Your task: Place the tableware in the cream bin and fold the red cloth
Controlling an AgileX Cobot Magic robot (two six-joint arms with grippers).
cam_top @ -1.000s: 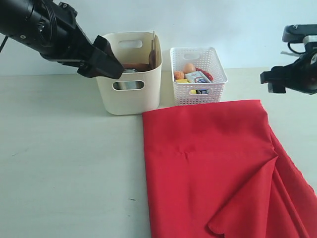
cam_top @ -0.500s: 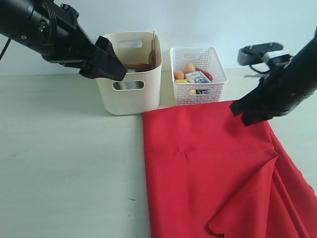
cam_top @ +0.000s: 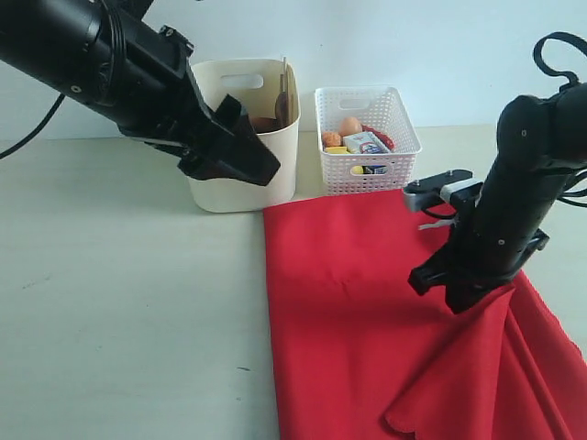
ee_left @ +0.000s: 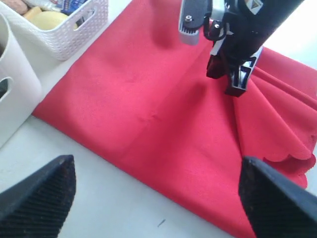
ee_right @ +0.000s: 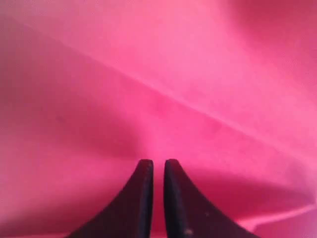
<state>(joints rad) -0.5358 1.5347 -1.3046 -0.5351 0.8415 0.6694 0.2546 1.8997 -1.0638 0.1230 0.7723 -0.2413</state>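
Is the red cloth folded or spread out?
Mostly spread: the red cloth lies flat, with only its right-side flap turned over. The right hand sits nearly shut on that flap's edge.

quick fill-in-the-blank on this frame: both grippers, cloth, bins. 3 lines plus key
1. The right gripper, jaws nearly together, is down on the ____ cloth.
2. The left gripper hangs in front of the cream bin with jaws wide ____.
3. In the exterior view, the white lattice basket stands to the ____ of the cream bin.
Missing words: red; open; right.
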